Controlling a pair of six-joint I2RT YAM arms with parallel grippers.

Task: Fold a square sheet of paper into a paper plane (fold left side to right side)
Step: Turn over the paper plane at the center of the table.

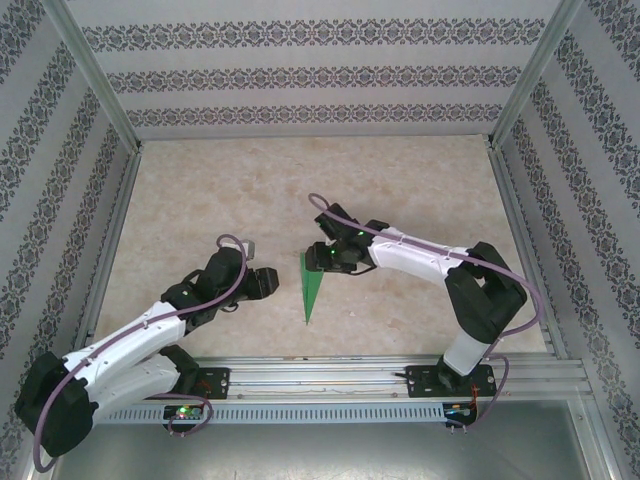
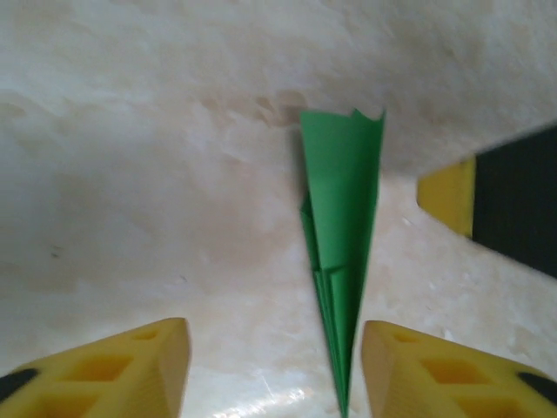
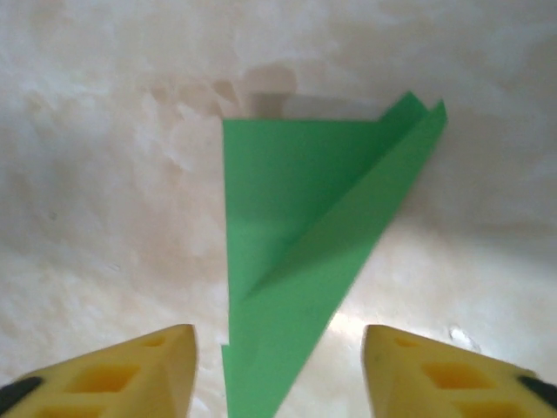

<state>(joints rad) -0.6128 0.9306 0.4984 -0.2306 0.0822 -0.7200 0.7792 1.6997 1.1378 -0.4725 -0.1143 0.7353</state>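
Top external view, starting at the near edge: both arm bases are sitting on a metal rail (image 1: 350, 375), and the two arms are reaching inward over the pale, marbled desk (image 1: 400, 190). The left hand (image 1: 272, 284) is hovering just left of the paper plane (image 1: 312, 290), a slim bright green dart that is lying flat on the desk with its point aiming toward the rail. The right hand (image 1: 320, 262) is hanging over the plane's wide far end. Beyond them, patterned wall panels (image 1: 320, 75) are closing off the far side.

From the left wrist, the left hand (image 2: 274, 370) is standing released, its yellow fingers (image 2: 130, 374) spread wide and gripping nothing. The paper plane (image 2: 344, 226) is lying between them, its tip nearest the lens and close to one finger, its ragged tail farther off. A yellow finger of the right hand (image 2: 448, 196) is showing beside that tail.

From the right wrist, the right hand (image 3: 277, 370) is also standing released, fingers (image 3: 435, 374) apart. The paper plane (image 3: 305, 226) is resting on the desk between and beyond them, one creased flap crossing it diagonally.
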